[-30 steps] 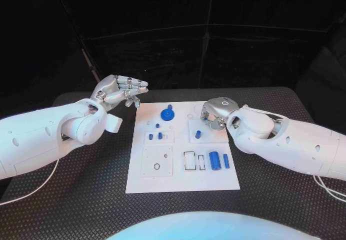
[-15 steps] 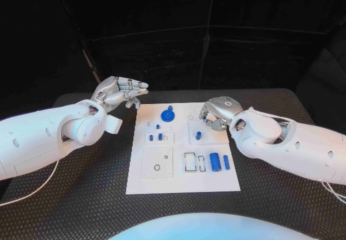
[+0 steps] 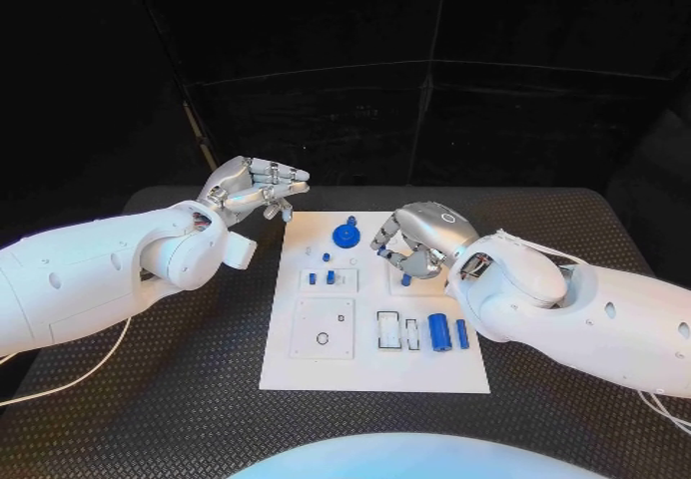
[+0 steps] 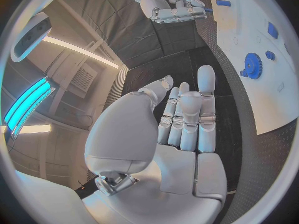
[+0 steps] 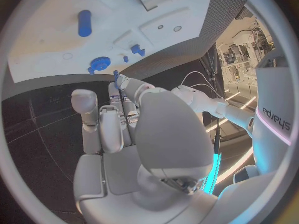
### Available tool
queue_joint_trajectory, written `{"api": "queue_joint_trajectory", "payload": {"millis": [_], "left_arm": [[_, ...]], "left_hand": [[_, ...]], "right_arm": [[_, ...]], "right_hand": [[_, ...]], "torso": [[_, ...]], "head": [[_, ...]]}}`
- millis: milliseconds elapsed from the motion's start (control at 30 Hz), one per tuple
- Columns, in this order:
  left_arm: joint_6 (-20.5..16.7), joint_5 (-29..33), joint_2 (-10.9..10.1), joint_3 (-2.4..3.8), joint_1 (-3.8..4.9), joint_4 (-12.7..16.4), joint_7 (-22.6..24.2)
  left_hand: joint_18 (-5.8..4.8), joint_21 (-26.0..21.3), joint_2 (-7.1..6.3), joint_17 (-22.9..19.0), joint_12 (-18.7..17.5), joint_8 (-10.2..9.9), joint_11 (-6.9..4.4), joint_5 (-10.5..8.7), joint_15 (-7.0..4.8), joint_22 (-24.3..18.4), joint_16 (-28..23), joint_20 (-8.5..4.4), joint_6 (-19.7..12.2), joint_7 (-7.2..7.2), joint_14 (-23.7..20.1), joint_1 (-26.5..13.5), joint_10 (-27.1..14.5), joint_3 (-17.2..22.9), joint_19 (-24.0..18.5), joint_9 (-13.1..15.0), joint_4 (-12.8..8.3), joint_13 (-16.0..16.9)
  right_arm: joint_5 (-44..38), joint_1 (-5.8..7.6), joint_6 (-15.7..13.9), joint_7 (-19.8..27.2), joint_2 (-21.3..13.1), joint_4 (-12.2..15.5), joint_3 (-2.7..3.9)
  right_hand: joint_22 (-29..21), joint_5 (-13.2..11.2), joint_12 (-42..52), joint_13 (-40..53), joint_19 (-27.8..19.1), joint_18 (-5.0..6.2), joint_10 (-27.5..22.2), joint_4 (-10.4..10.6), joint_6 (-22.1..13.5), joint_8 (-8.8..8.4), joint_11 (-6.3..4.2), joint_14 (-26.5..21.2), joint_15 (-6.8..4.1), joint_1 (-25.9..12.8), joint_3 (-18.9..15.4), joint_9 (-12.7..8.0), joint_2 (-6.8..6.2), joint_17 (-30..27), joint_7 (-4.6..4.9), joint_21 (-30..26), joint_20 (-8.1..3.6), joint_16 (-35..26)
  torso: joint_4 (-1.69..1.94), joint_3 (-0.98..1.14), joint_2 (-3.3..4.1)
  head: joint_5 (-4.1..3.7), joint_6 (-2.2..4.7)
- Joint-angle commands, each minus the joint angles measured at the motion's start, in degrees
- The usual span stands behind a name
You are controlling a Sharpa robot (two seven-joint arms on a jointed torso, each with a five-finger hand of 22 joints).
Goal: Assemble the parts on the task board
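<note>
Most of the job is left, I judge: blue parts (image 3: pixel 439 330) lie loose on the task board (image 3: pixel 374 374) on the worktop. My right hand (image 3: pixel 410 242) hovers above it, fingers curled, holding a small blue part; my left hand (image 3: pixel 257 186) waits beside, loosely closed.

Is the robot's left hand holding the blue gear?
No, the left robot hand hangs empty beside the board, while the blue gear sits untouched on the board.
</note>
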Motion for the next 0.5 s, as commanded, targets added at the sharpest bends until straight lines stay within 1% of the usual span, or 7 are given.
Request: {"api": "queue_joint_trajectory", "payload": {"millis": [33, 100, 233, 300, 400, 467, 500], "left_arm": [[0.7, 0.3, 0.3, 0.04, 0.06, -0.1, 0.3], [0.7, 0.3, 0.4, 0.04, 0.06, -0.3, 0.3], [0.6, 0.3, 0.6, 0.04, 0.07, -0.4, 0.6], [0.6, 0.3, 0.6, 0.05, 0.07, -0.5, 0.7], [0.6, 0.3, 0.7, 0.05, 0.08, -0.6, 0.8], [0.6, 0.3, 0.8, 0.05, 0.08, -0.7, 0.8], [0.6, 0.3, 0.8, 0.05, 0.08, -0.8, 0.8]], "left_hand": [[0.77, -0.2, 0.57, -0.1, 0.2, 0.2, -0.07, -0.23, 0.06, -0.1, -0.3, 0.08, -0.4, 0.07, -0.2, 0.0, -0.5, -0.3, -0.4, 0.0, 0.0, 0.1], [0.77, -0.2, 0.57, -0.1, 0.2, 0.2, -0.07, -0.23, 0.06, -0.1, -0.3, 0.08, -0.4, 0.07, -0.2, 0.0, -0.5, -0.3, -0.4, 0.0, 0.0, 0.1], [0.77, -0.2, 0.57, -0.1, 0.2, 0.2, -0.07, -0.23, 0.06, -0.1, -0.3, 0.08, -0.4, 0.07, -0.2, 0.0, -0.5, -0.3, -0.4, 0.0, 0.0, 0.1], [0.76, -0.3, 0.67, -0.1, 0.3, 0.2, -0.06, -0.23, 0.08, -0.1, -0.3, 0.10, -0.4, 0.07, -0.3, 0.0, -0.5, -0.3, -0.4, 0.0, 0.0, 0.1], [0.76, -0.3, 0.67, -0.1, 0.3, 0.2, -0.06, -0.23, 0.08, -0.1, -0.3, 0.10, -0.4, 0.07, -0.3, 0.0, -0.5, -0.3, -0.4, 0.0, 0.0, 0.1], [0.76, -0.3, 0.67, -0.1, 0.3, 0.2, -0.06, -0.23, 0.08, -0.1, -0.3, 0.10, -0.4, 0.07, -0.3, 0.0, -0.5, -0.3, -0.4, 0.0, 0.0, 0.1], [0.76, -0.3, 0.67, -0.1, 0.3, 0.2, -0.06, -0.23, 0.08, -0.1, -0.3, 0.10, -0.4, 0.07, -0.3, 0.0, -0.5, -0.3, -0.4, 0.0, 0.0, 0.1]], "right_arm": [[5.8, -0.11, -5.4, 5.6, 0.9, -0.4, 0.04], [6.2, -0.78, -5.3, 6.0, 1.4, -0.5, 0.04], [6.3, -2.53, -4.3, 6.5, 2.9, -1.1, 0.05], [5.9, -3.34, -3.8, 6.5, 3.6, -1.4, 0.05], [5.1, -4.41, -3.0, 6.5, 4.6, -2.0, 0.04], [4.6, -4.93, -2.6, 6.5, 5.2, -2.5, 0.03], [4.4, -5.18, -2.3, 6.4, 5.5, -2.8, 0.02]], "right_hand": [[-0.1, 0.2, -0.3, 0.0, 0.1, -0.67, 0.9, -0.4, 0.2, -0.32, -0.48, 2.8, -0.44, 0.1, 0.1, -0.1, -0.35, 0.1, 0.04, 0.3, 0.05, 0.2], [-0.2, 0.2, -0.3, 0.0, 0.0, -0.66, 0.9, -0.4, 0.2, -0.35, -0.46, 2.7, -0.41, -0.1, 0.1, -0.1, -0.36, 0.1, 0.07, 0.3, 0.07, 0.2], [-0.3, 0.2, -0.3, 0.0, -0.1, -0.64, 0.9, -0.4, 0.2, -0.36, -0.44, 2.7, -0.39, -0.2, 0.1, -0.1, -0.32, 0.1, 0.09, 0.2, 0.09, 0.2], [-0.3, 0.2, -0.3, 0.0, -0.1, -0.64, 0.9, -0.4, 0.2, -0.36, -0.44, 2.7, -0.39, -0.2, 0.1, -0.1, -0.32, 0.1, 0.09, 0.2, 0.09, 0.2], [-0.3, 0.2, -0.3, 0.0, -0.1, -0.64, 0.9, -0.4, 0.2, -0.36, -0.44, 2.7, -0.39, -0.3, 0.1, -0.1, -0.32, 0.1, 0.09, 0.2, 0.09, 0.3], [-0.3, 0.2, -0.3, 0.0, -0.1, -0.63, 0.9, -0.4, 0.2, -0.37, -0.44, 2.8, -0.38, -0.3, 0.1, -0.1, -0.31, 0.1, 0.09, 0.2, 0.10, 0.3], [-0.3, 0.2, -0.3, 0.0, -0.1, -0.63, 0.9, -0.4, 0.2, -0.37, -0.44, 2.8, -0.38, -0.3, 0.1, -0.1, -0.31, 0.1, 0.09, 0.2, 0.10, 0.3]], "torso": [[0.01, -0.02, 0.06], [-0.11, -0.01, 0.03], [-0.06, -0.17, 0.14], [-0.11, -0.03, 0.14], [-0.03, 0.01, 0.13], [-0.11, 0.07, 0.02], [-0.07, 0.06, 0.03]], "head": [[1.72, 0.09], [2.57, -0.08], [3.91, -0.24], [4.84, -0.62], [5.66, -1.00], [6.30, -1.41], [6.52, -1.58]]}}
